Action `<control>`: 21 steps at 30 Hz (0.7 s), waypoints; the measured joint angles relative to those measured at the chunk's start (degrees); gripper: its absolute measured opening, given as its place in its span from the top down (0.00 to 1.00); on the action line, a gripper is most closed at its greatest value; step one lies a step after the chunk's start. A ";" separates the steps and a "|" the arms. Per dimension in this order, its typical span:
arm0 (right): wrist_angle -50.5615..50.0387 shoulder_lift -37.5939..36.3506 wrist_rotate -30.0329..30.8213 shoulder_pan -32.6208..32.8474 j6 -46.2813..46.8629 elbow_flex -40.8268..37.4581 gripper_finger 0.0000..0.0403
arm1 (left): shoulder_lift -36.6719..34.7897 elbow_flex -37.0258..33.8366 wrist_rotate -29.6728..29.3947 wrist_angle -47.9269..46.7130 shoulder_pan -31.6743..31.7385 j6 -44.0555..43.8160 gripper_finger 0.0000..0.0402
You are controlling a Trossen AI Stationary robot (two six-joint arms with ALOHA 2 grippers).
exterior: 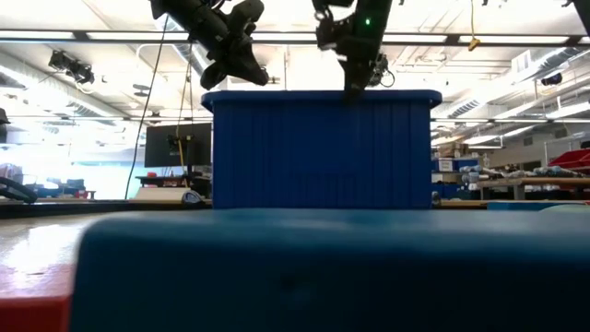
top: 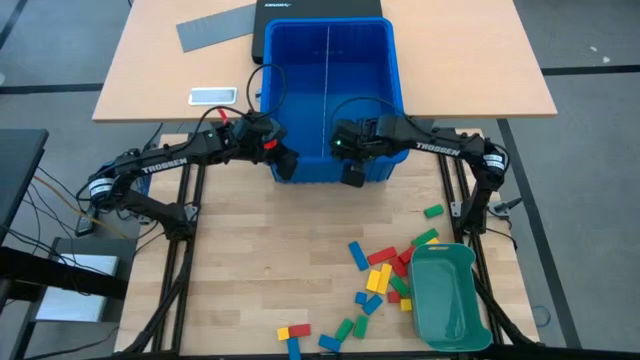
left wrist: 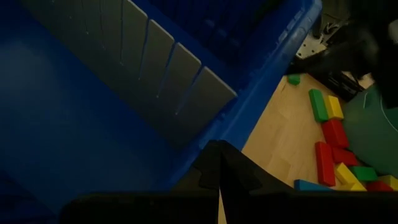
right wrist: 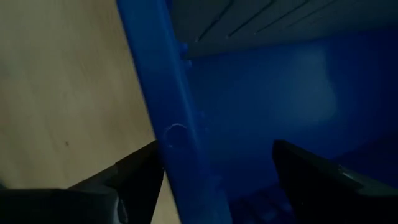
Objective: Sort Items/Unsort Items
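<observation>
Several red, yellow, green and blue blocks [top: 385, 275] lie scattered flat on the wooden table at the near right, also showing in the left wrist view [left wrist: 326, 134]. A blue bin [top: 330, 60] with a grey divider [left wrist: 161, 68] stands at the far middle. My left gripper [left wrist: 217, 177] is shut and hangs above the bin's near left corner [top: 285, 160], holding nothing. My right gripper [right wrist: 217, 180] is open above the bin's near wall [top: 352, 172], one finger on the table side and one on the bin side. Neither gripper carries a block.
A teal tray [top: 450, 295] sits at the near right beside the blocks. A blue block [exterior: 323, 267] and a red one [exterior: 32, 314] lie close before the low camera. On the desk beyond the bin are a grey sheet [top: 215, 28], a phone [top: 213, 96] and a dark case [top: 318, 10].
</observation>
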 joint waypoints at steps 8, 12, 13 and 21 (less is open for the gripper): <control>-1.22 0.00 -7.59 -0.02 2.19 4.98 0.27 | 0.00 0.00 0.02 -0.05 0.07 -0.01 0.99; -1.06 0.09 -10.76 0.00 2.30 4.97 0.28 | 0.00 0.00 0.02 -0.11 0.07 0.09 0.99; -0.97 0.09 -11.41 0.01 2.43 4.97 0.28 | 0.00 0.00 0.02 -0.11 0.07 0.09 0.99; 1.94 0.11 -9.98 0.91 5.60 4.33 0.49 | 0.00 0.00 0.02 -0.13 0.07 0.09 0.99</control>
